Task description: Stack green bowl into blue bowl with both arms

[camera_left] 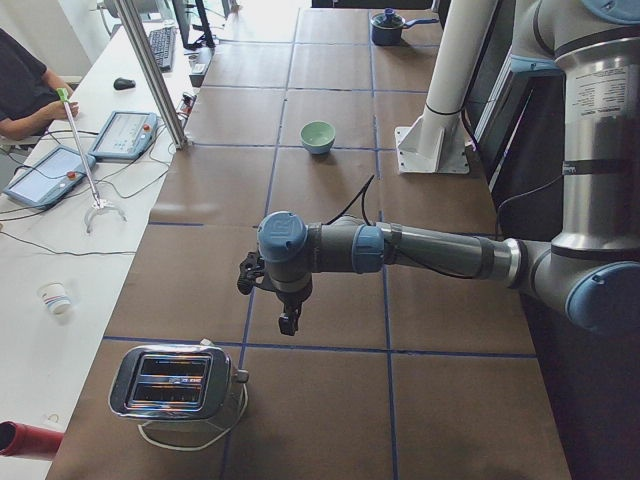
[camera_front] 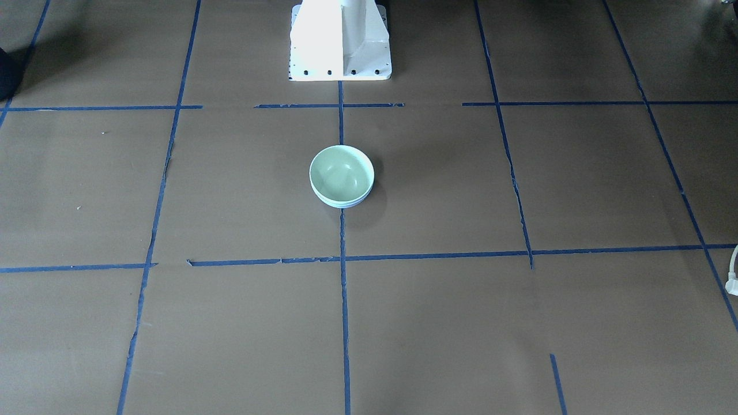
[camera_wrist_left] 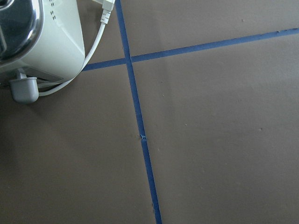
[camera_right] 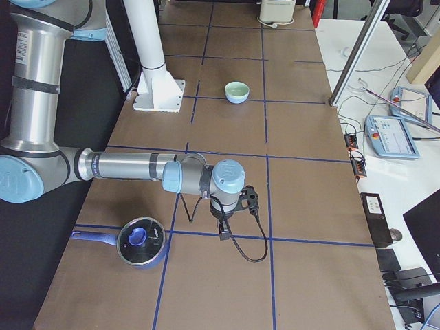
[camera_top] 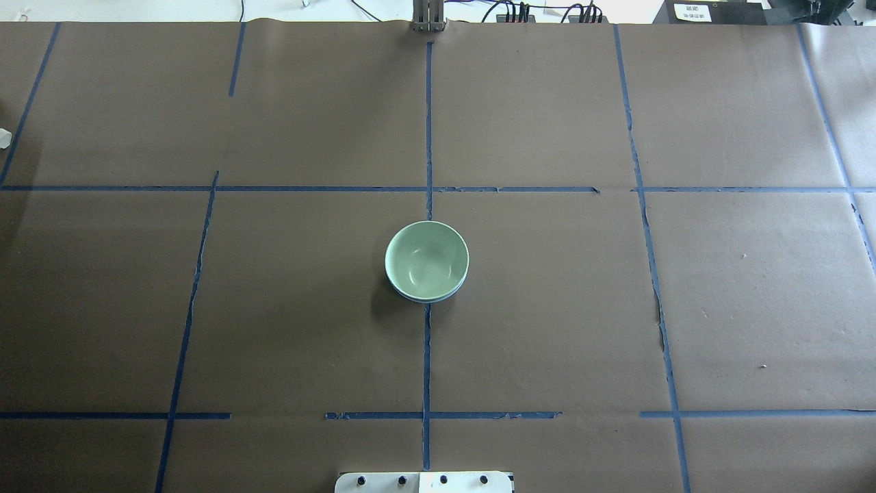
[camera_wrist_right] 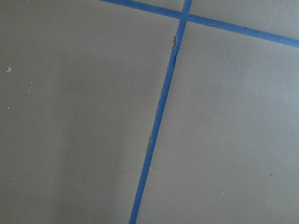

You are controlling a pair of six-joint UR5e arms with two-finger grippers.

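The green bowl (camera_front: 341,170) sits nested inside the blue bowl (camera_front: 341,203) at the middle of the table; only a thin pale rim of the blue bowl shows beneath it. The stack also shows in the overhead view (camera_top: 426,260). My left gripper (camera_left: 287,322) hangs over the table near the toaster, far from the bowls. My right gripper (camera_right: 223,234) hangs over the other end, near a pot. Both show only in the side views, so I cannot tell whether they are open or shut. The right wrist view shows bare table.
A white-and-chrome toaster (camera_left: 175,385) with its cord stands at the left end; it shows in the left wrist view (camera_wrist_left: 37,42). A blue pot (camera_right: 141,242) stands at the right end. The white pedestal (camera_front: 340,40) stands behind the bowls.
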